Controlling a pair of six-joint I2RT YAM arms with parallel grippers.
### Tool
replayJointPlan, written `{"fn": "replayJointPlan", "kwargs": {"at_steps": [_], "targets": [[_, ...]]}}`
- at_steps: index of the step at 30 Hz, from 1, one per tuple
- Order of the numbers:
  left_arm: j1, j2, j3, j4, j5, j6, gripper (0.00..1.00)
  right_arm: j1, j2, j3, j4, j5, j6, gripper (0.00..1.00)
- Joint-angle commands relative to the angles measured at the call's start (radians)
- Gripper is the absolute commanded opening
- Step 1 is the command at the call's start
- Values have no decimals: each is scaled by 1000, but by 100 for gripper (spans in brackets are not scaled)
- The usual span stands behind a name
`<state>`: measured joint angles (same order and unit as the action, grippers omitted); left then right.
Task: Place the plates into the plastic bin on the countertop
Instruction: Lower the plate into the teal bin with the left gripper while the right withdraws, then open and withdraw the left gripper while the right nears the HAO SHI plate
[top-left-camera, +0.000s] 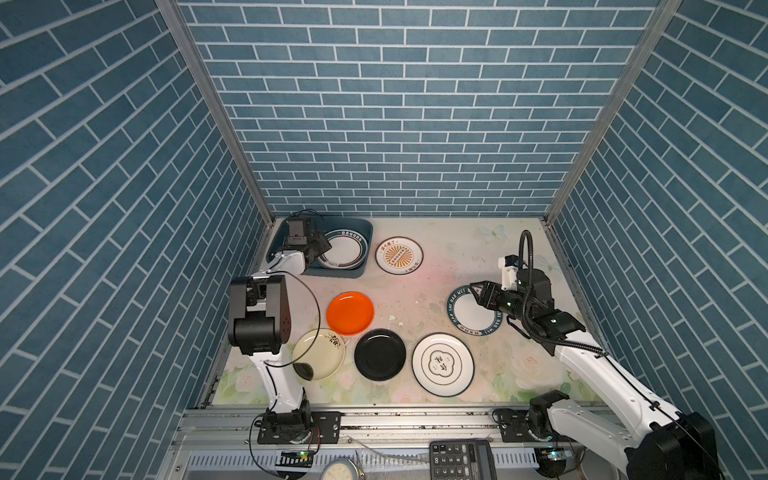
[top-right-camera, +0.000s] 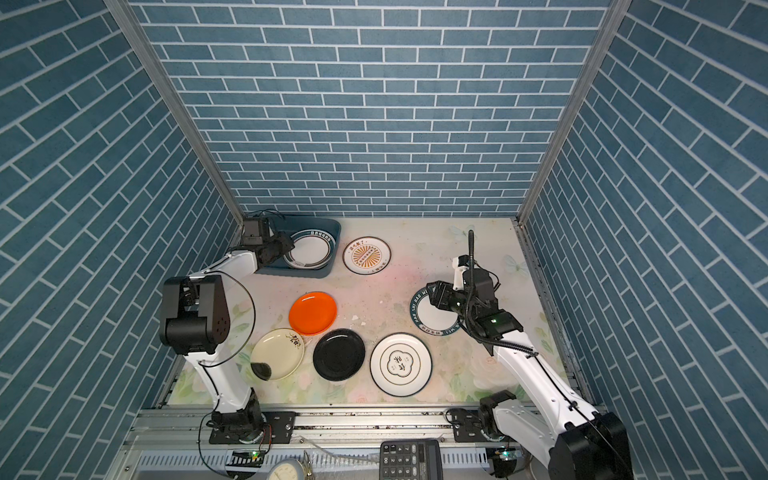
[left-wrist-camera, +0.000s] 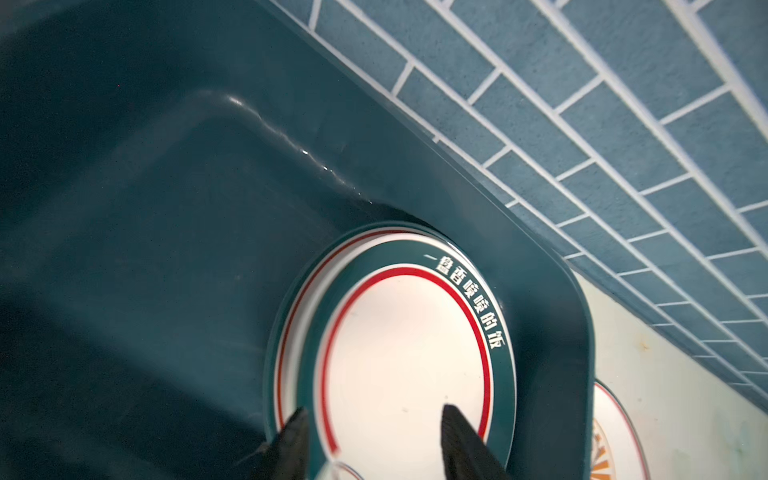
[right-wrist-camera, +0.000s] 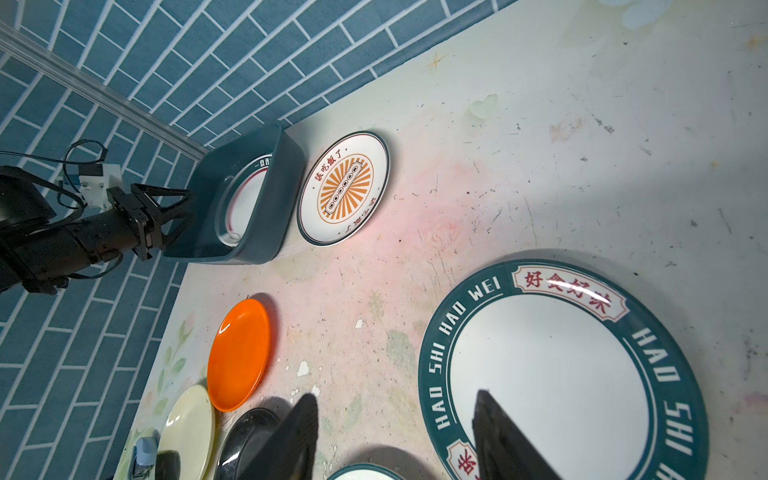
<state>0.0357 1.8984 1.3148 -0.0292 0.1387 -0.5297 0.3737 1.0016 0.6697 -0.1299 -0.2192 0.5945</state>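
The dark teal plastic bin (top-left-camera: 360, 227) sits at the countertop's (top-left-camera: 449, 266) far left corner. Two teal-rimmed plates (left-wrist-camera: 407, 349) lie stacked in it. My left gripper (left-wrist-camera: 374, 415) hangs open just over their near edge, holding nothing. My right gripper (right-wrist-camera: 395, 397) is part open and raised above the rim of the "HAO SHI HAO WEI" plate (right-wrist-camera: 552, 365): one finger stands over its white middle, the other over bare countertop. Loose on the countertop lie the sunburst plate (top-left-camera: 399, 255), the orange one (top-left-camera: 350, 312), the black one (top-left-camera: 380, 354), the cream one (top-left-camera: 318, 353) and a white lettered one (top-left-camera: 443, 364).
Blue brick-patterned walls close in the back and both sides. A grey metal rail (top-left-camera: 395, 419) carrying both arm bases runs along the front edge. Below it lie a black calculator (top-left-camera: 461, 459) and a white dial-faced disc (top-left-camera: 340, 471).
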Motion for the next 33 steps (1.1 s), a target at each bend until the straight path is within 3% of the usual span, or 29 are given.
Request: {"fn": "replayJointPlan", "kwargs": {"at_steps": [1,2,3,9,14,22,30,33], "targets": [[-15,-11,16,-14,1,66,74,-6,18,-3,-16,24,-15,60],[-18,-17,18,-17,-8,80,81,-7,22,-2,-17,23,-15,60],[-24,-21,22,-26,-21,99,99,-6,31,4,-19,20,-15,60],[-71,-69,51,-103,-166,192,100,-10,64,21,-25,4,5,60],[-92,-175,-36,-51,-205,153,100,-17,70,37,-80,6,5,59],[-147,-442,-217,-38,-203,124,100,-28,-23,78,-241,52,-29,59],[-216,-676,-424,-20,-131,94,100,-29,-68,70,-323,1,13,59],[-247,-725,-514,67,-59,98,100,-30,-78,40,-335,-10,30,59]]}}
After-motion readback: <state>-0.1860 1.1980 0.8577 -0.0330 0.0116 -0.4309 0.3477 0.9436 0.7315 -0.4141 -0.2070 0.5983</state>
